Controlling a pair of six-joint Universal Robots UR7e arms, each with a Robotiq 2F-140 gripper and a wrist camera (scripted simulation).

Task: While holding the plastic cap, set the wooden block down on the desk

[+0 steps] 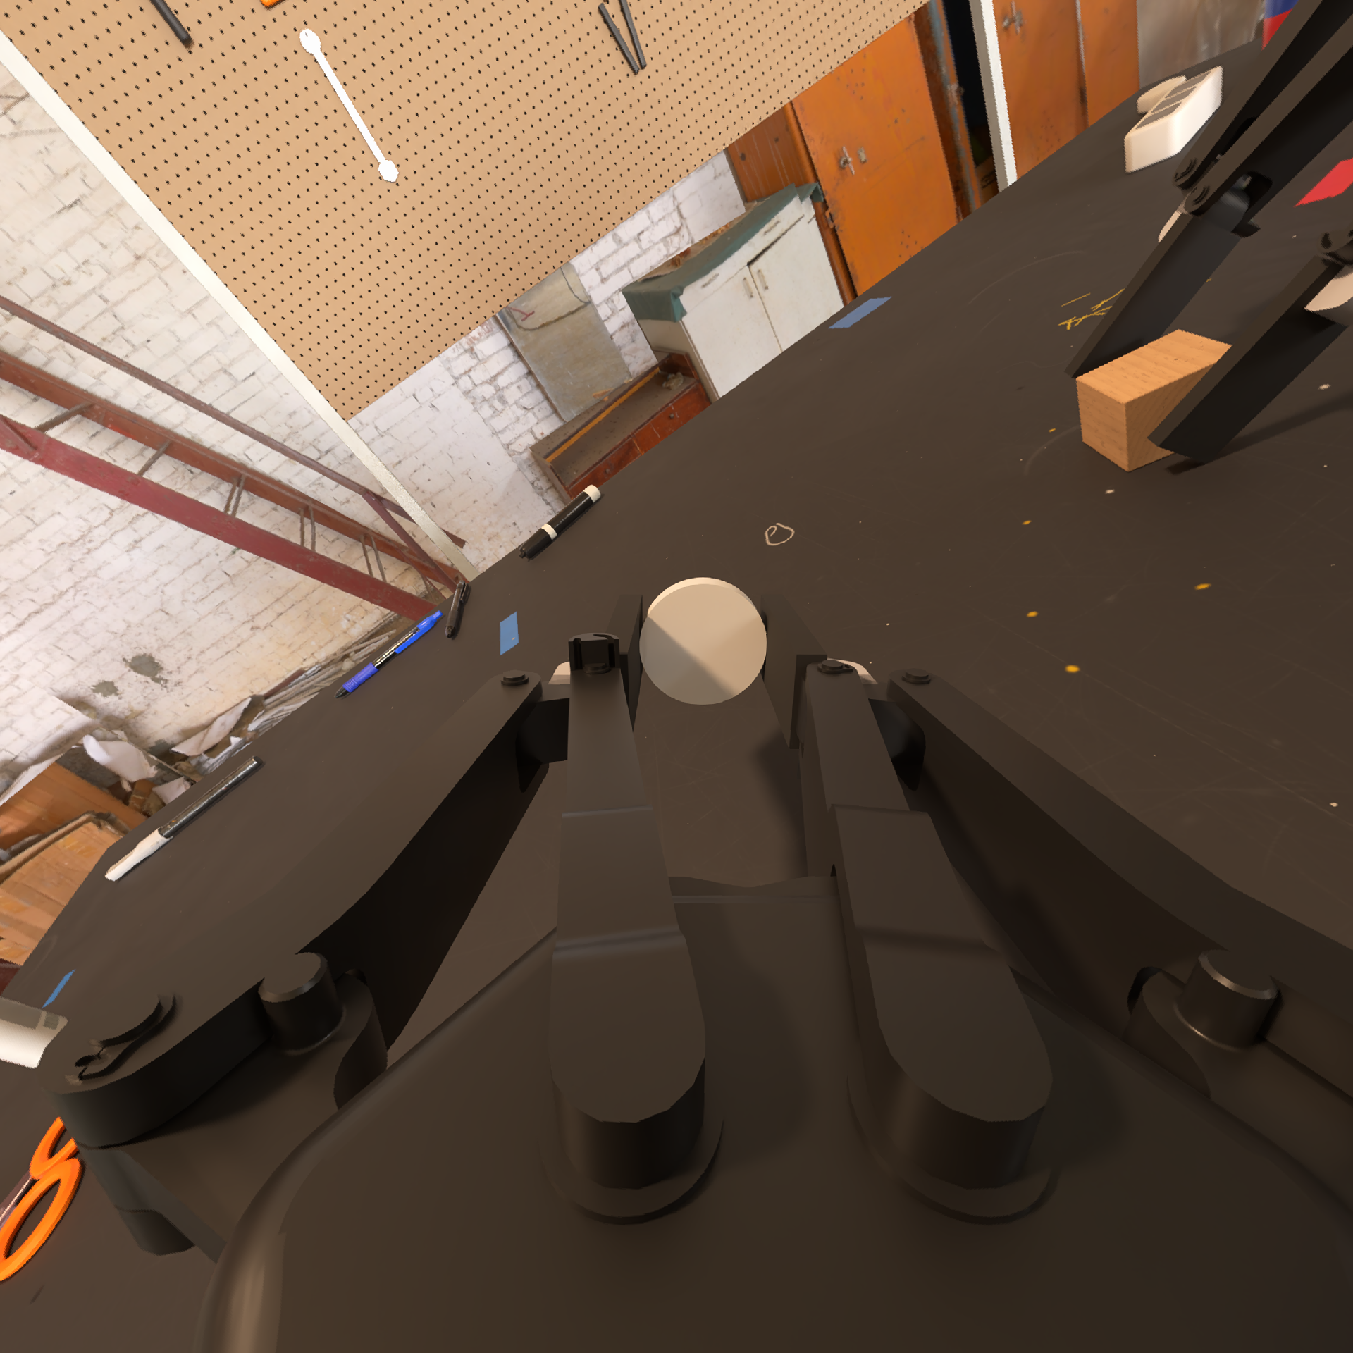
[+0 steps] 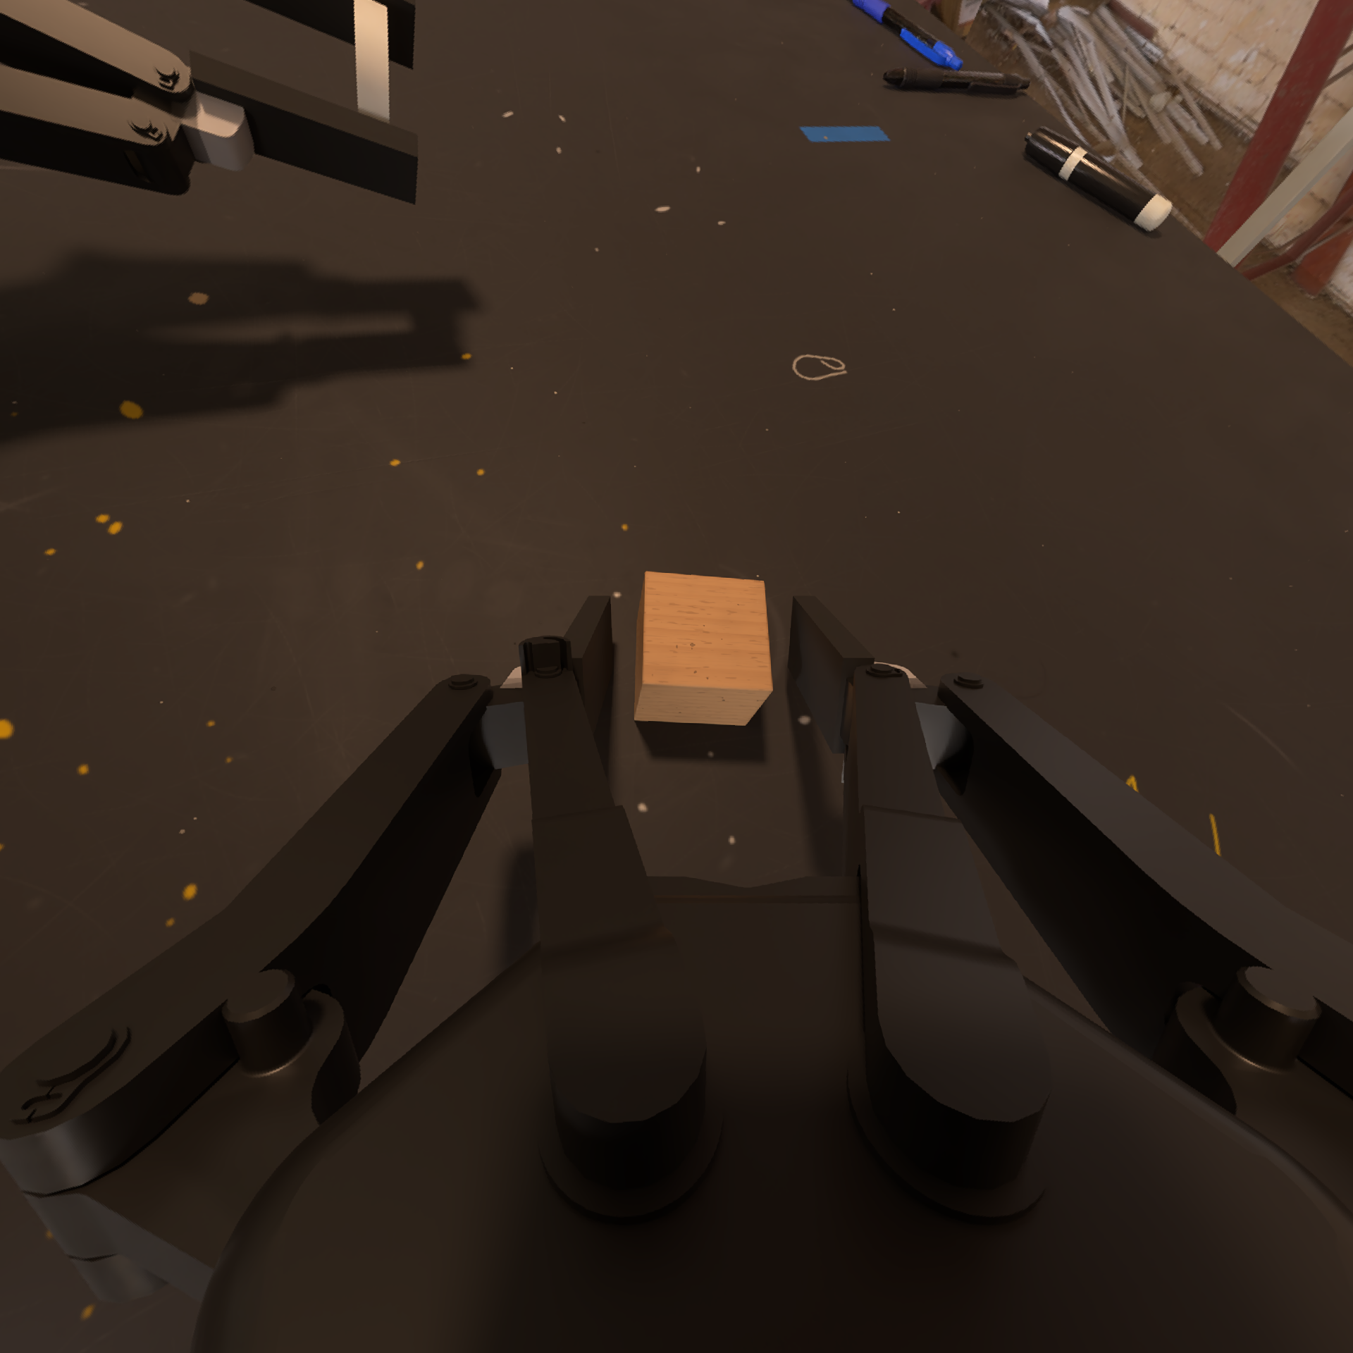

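Observation:
In the left wrist view my left gripper (image 1: 701,622) is shut on a round off-white plastic cap (image 1: 703,644), held between the fingertips above the dark desk (image 1: 915,600). In the right wrist view the wooden block (image 2: 703,648) sits on the desk (image 2: 659,410) between the fingers of my right gripper (image 2: 701,651), with a gap on each side, so the gripper is open. The block (image 1: 1127,403) and right gripper (image 1: 1201,381) also show at the upper right of the left wrist view. The left gripper (image 2: 381,95) with the cap edge-on (image 2: 371,58) shows at the top left.
A black marker (image 1: 562,521), a blue pen (image 1: 392,651) and another dark pen (image 1: 455,609) lie near the desk's far edge. Blue tape (image 2: 843,134) marks the desk. A white power strip (image 1: 1171,117) is far right. Orange scissors (image 1: 36,1201) lie low left. A pegboard (image 1: 366,183) stands behind.

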